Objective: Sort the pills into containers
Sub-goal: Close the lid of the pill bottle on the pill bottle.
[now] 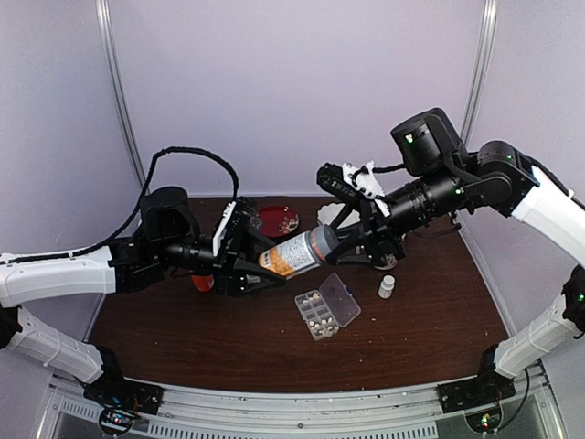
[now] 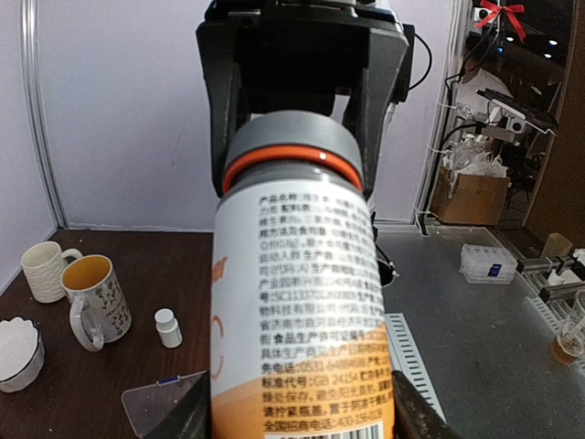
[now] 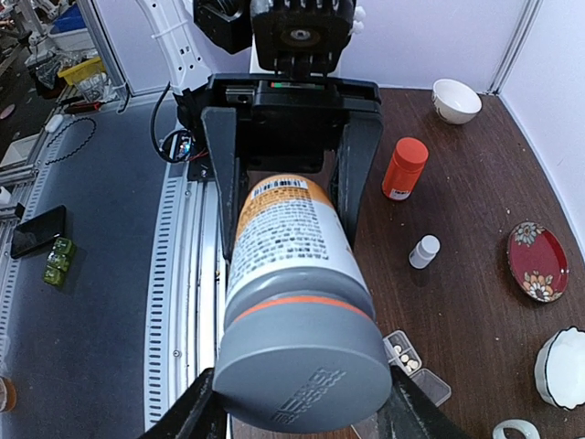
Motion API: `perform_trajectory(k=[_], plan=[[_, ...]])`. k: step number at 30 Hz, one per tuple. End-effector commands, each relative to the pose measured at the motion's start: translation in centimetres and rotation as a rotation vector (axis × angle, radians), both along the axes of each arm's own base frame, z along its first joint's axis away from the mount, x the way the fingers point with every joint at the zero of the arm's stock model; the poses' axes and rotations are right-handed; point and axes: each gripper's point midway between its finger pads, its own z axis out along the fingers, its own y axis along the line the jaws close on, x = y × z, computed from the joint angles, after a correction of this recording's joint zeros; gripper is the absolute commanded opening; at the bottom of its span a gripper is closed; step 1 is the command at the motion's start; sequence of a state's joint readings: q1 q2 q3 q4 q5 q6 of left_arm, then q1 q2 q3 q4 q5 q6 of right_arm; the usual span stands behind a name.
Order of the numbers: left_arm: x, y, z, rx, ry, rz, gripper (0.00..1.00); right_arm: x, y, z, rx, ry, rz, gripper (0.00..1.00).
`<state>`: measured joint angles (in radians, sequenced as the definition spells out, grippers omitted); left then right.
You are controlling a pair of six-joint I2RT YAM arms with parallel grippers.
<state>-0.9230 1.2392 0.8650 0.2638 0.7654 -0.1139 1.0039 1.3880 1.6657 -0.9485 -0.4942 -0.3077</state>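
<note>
Both arms meet above the dark brown wooden table. Between them a large grey-capped bottle with a white-and-orange printed label is held clear of the surface, lying nearly level. The left gripper is clamped on the bottle's orange base end, a finger on each side. The right gripper is clamped around the grey cap end; the right wrist view confirms the cap sits snug between its fingers. The clear flat plastic organizer box rests on the table just to the near side of the bottle, with its hinged clear lid folded open to the right. The tiny whitish pills sit in several of its small square compartments; the exact count is too small to tell. A small white bottle stands upright right of the lid, apart from it. A round red patterned plate lies at the far side. An orange bottle stands upright near the left arm, and a white bowl sits beyond it.
</note>
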Motion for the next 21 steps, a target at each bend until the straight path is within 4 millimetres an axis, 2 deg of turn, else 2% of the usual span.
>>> perform_trajectory(k=[1, 4, 8, 12, 14, 16, 21], plan=[[-1.4, 0.8, 6.7, -0.194, -0.138, -0.048, 0.00, 0.5, -0.2, -1.7, -0.067, -0.014, -0.017, 0.00], [-1.8, 0.6, 7.0, -0.211, -0.127, -0.080, 0.00, -0.2, 0.4, -1.1, -0.020, -0.006, 0.030, 0.00], [-2.5, 0.1, 7.6, -0.224, -0.082, -0.157, 0.00, -2.2, 1.3, 0.6, 0.088, -0.039, 0.142, 0.00], [-2.6, -0.7, 7.5, -0.184, -0.031, -0.216, 0.00, -3.4, 0.9, 0.4, 0.132, -0.199, 0.260, 0.00], [-2.2, -1.4, 6.7, -0.134, 0.002, -0.223, 0.00, -3.8, 0.5, -0.2, 0.121, -0.301, 0.329, 0.00], [-1.9, -1.8, 5.9, -0.092, 0.028, -0.228, 0.00, -3.6, 0.3, -0.2, 0.117, -0.373, 0.345, 0.00], [-1.6, -2.3, 5.7, -0.064, 0.054, -0.232, 0.00, -3.5, -0.1, -1.1, 0.049, -0.453, 0.415, 0.00]])
